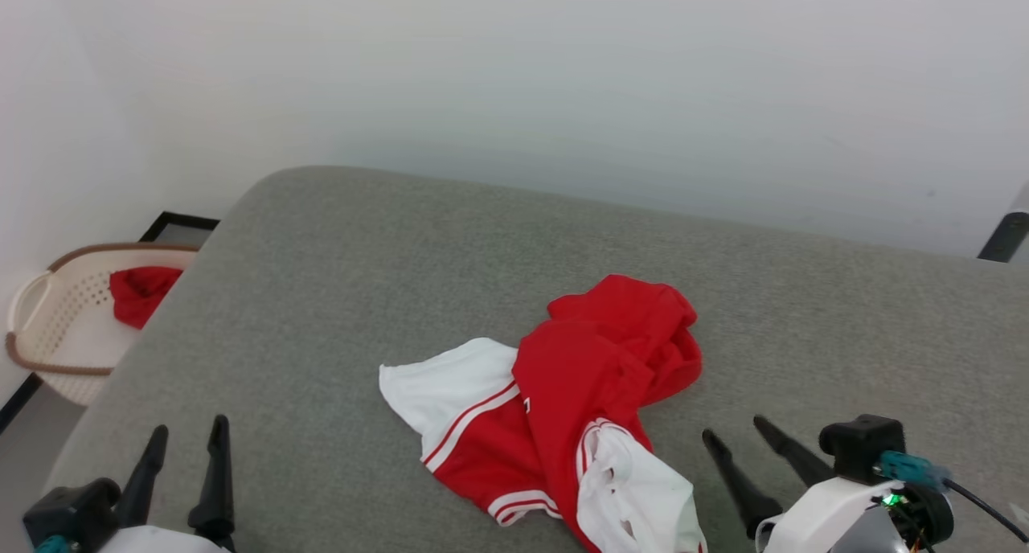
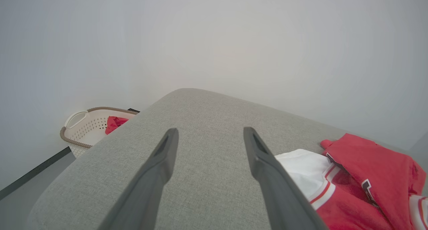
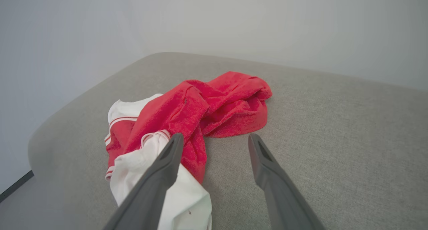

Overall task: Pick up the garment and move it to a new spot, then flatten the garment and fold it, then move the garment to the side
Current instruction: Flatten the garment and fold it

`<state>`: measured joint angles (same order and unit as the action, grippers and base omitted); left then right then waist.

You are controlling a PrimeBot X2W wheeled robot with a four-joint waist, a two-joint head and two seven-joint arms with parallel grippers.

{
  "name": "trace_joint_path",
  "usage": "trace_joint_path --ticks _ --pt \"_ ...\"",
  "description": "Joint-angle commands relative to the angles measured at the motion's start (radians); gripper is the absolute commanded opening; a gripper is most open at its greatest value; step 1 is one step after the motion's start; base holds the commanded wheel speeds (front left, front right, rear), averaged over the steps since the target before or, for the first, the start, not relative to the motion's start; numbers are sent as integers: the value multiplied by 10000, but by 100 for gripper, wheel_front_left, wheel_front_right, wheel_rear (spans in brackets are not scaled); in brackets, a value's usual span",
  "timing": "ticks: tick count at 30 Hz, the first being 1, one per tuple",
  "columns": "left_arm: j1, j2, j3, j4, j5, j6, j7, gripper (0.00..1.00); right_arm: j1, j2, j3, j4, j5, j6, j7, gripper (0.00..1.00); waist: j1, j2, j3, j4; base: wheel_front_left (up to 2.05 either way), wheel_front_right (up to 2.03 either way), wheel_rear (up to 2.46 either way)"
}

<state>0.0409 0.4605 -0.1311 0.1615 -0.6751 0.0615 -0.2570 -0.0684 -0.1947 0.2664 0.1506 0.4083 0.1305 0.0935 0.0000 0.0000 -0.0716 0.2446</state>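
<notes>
Nearest, the left gripper [image 1: 190, 424] and right gripper [image 1: 733, 427] hover spread wide and empty over the grey cushion [image 1: 346, 264], the crumpled garment [image 1: 587, 376] lying between them (closer to the right), a basket [image 1: 56, 328] off the far-left edge.

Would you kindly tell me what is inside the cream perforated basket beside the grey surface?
A crumpled red cloth lies in the cream perforated basket; the grey upholstered surface covers its right part.

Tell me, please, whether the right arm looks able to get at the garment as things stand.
Probably yes: the right gripper is open beside the garment, with only bare grey surface between them.
</notes>
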Motion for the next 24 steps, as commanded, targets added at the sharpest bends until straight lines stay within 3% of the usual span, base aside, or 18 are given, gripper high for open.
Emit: trace_joint_path --ticks 1,12,21,22,23,24 --pt "42 -107 43 -26 101 -55 -65 100 4 -96 146 -101 172 4 439 100 0 0 88 138 0 0 0" --pt "-227 -604 57 175 360 -379 -67 100 353 -286 296 -830 751 4 3899 100 0 0 382 531 0 0 0" --pt "-707 -1102 36 409 609 -719 -70 100 221 7 164 -597 338 4 4946 100 0 0 874 888 0 0 0" --pt "-754 -1156 41 447 622 -755 -71 100 176 39 152 -530 280 4 4954 78 0 0 913 914 0 0 0" --pt "-794 -1196 51 482 626 -809 -71 100 105 48 178 -482 236 4 4891 9 0 0 944 931 0 0 0" --pt "-820 -1229 82 506 659 -832 -71 100 51 82 178 -420 211 4 4847 0 0 0 986 933 0 0 0"
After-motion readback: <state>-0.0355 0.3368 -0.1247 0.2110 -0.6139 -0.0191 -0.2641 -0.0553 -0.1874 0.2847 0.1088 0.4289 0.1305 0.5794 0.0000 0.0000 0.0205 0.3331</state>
